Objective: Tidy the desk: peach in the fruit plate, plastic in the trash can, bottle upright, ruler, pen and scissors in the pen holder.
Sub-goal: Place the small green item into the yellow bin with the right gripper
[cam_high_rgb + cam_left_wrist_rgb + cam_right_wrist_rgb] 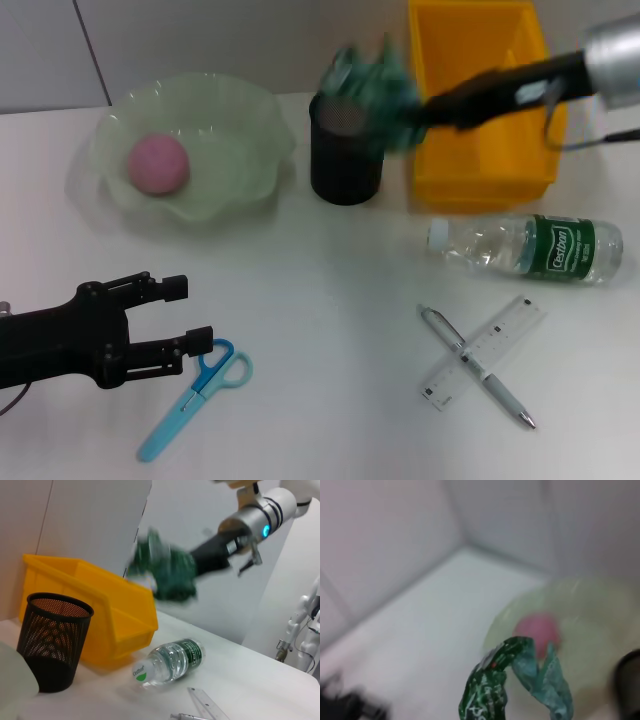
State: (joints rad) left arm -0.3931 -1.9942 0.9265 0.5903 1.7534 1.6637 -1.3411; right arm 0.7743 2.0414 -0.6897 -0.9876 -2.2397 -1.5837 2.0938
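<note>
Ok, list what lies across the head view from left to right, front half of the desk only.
Left gripper, open → scissors → pen, crossed over the ruler so those two share a spot → bottle, lying on its side.
</note>
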